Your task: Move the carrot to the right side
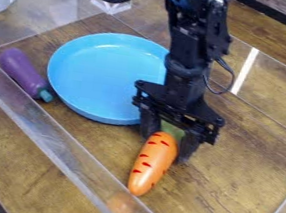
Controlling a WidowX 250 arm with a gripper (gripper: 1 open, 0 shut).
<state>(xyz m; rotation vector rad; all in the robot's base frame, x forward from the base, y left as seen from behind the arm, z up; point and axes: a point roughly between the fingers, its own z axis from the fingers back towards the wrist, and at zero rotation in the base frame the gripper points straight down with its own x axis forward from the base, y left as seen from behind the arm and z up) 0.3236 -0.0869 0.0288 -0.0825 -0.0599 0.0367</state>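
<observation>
The orange toy carrot [150,164] lies tilted on the wooden table, its light green top under my gripper and its tip pointing toward the front. My black gripper [171,135] comes straight down from above and is closed on the carrot's top end, one finger on each side. The carrot sits just right of the blue plate's [89,68] front rim.
A purple toy eggplant [24,73] lies left of the blue plate. Clear plastic walls [45,145] run along the front left edge and the back of the work area. Bare wooden table [251,165] extends to the right of the carrot.
</observation>
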